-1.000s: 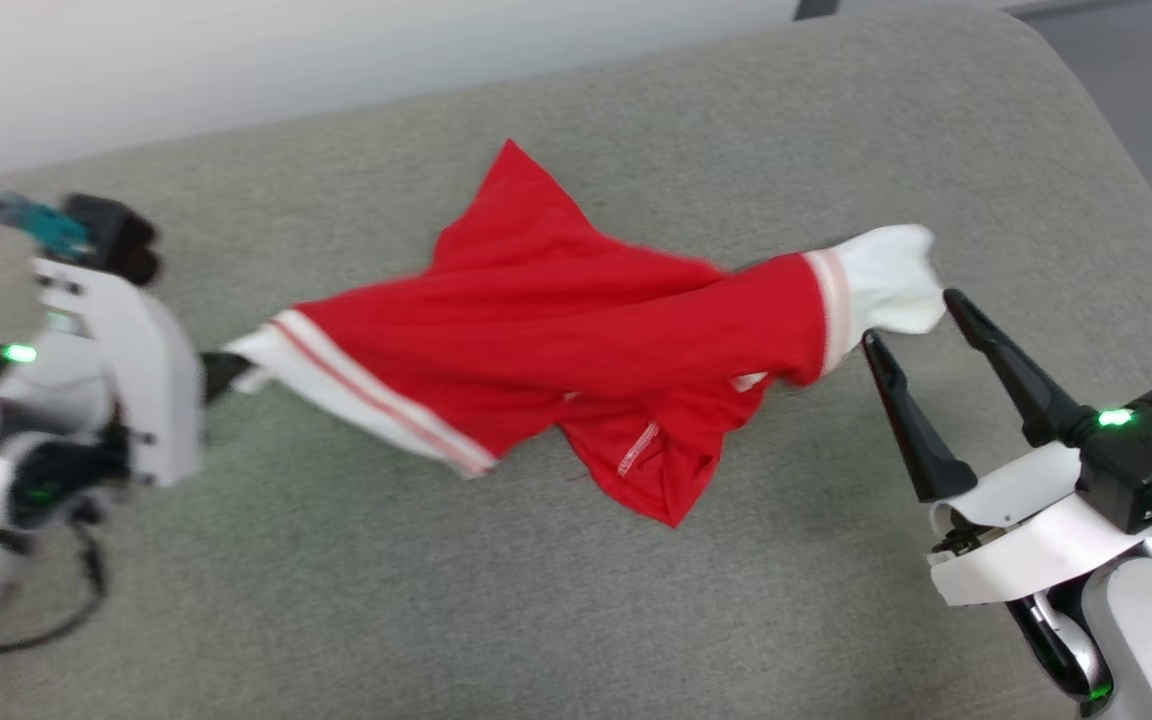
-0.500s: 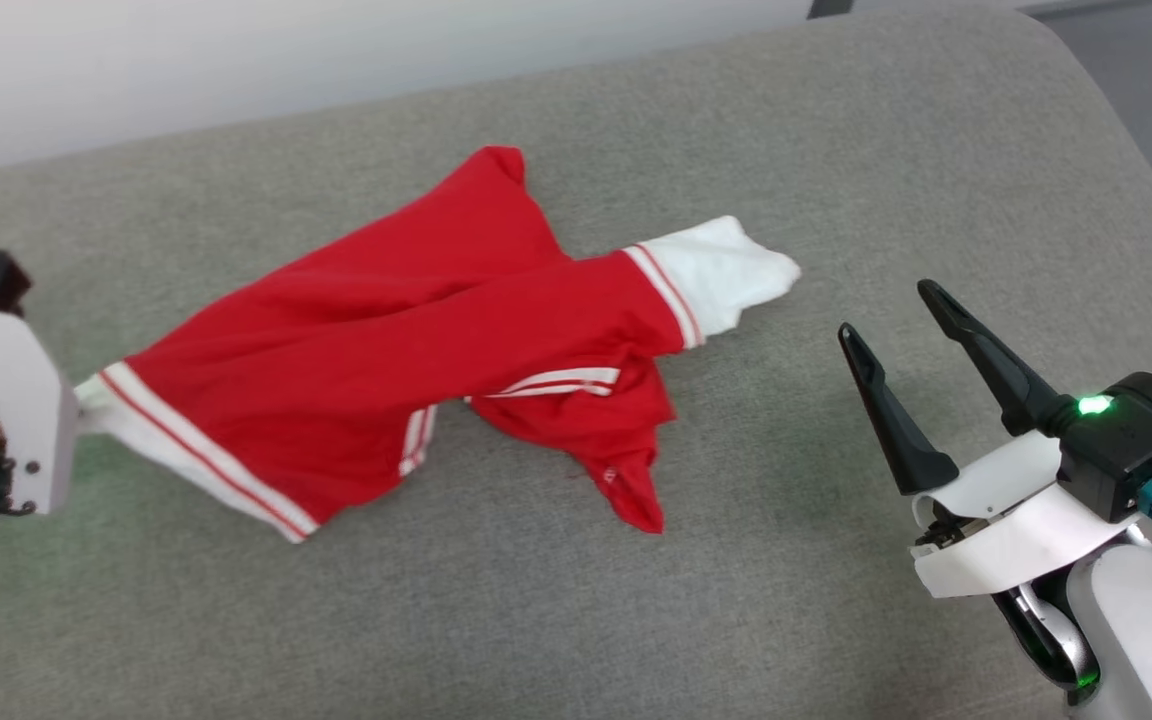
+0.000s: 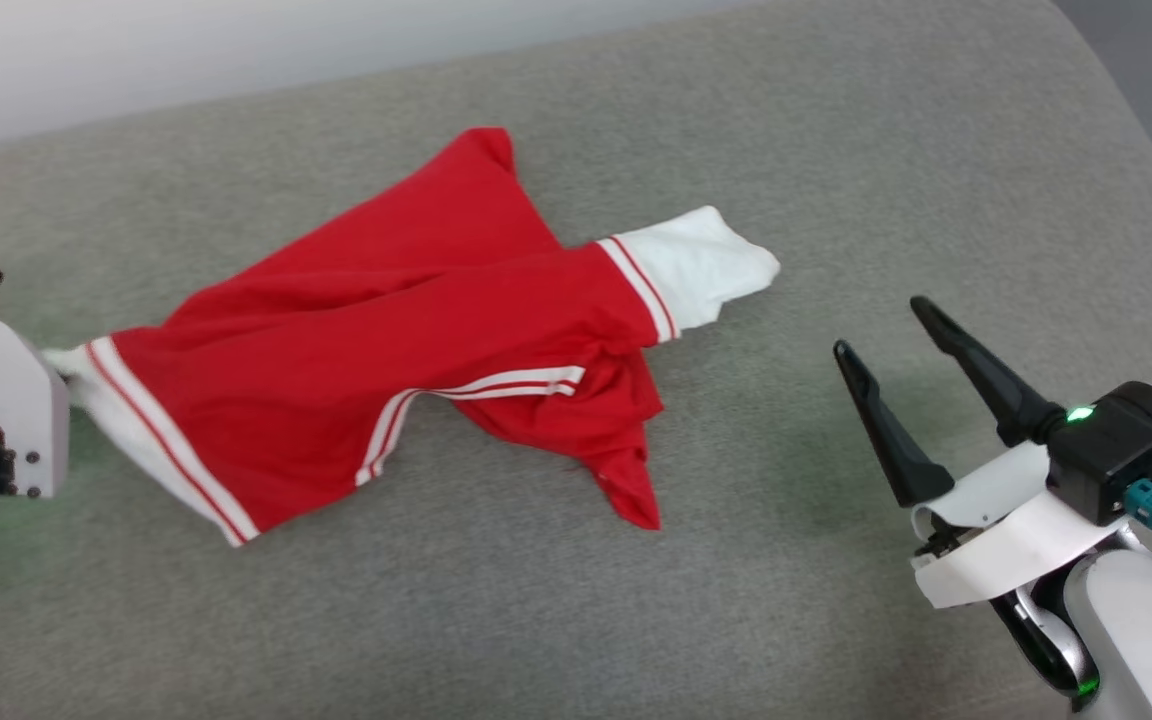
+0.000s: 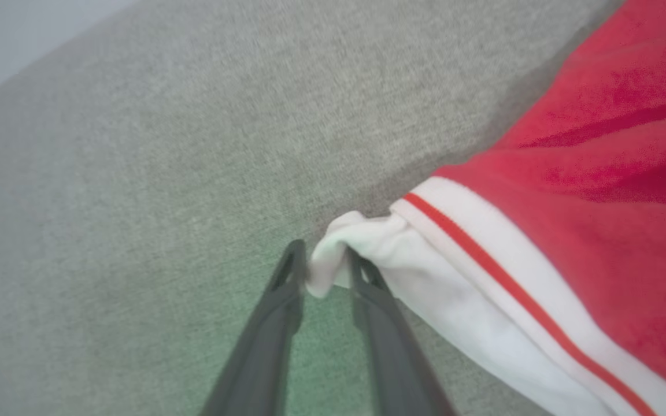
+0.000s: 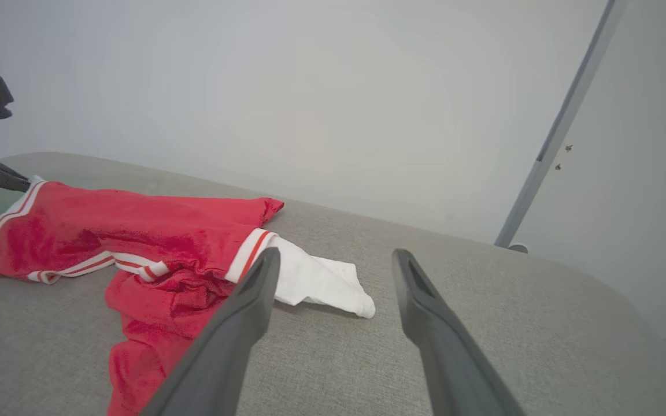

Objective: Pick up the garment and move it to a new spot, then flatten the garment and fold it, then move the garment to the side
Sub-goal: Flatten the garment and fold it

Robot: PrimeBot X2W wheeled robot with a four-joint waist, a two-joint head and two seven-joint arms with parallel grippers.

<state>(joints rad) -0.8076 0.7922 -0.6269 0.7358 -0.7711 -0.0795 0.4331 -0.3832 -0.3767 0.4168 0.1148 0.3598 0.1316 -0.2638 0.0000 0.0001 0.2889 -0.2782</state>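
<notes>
The red garment lies stretched across the grey cushion, its white cuff panels at both ends. My left gripper is opening at the white cuff at the garment's left end; in the head view that cuff corner meets the gripper's white housing at the far left. The other white cuff rests loose on the cushion. My right gripper stands open at the lower right, apart from the garment, nothing between its fingers.
The grey cushion spans the scene, with a rounded corner at the upper right. A pale wall rises behind it, and a grey pole stands at the right in the right wrist view.
My left gripper has dragged the garment leftward by its cuff. The right-hand white cuff slid leftward along the cushion, and the right gripper barely moved.
</notes>
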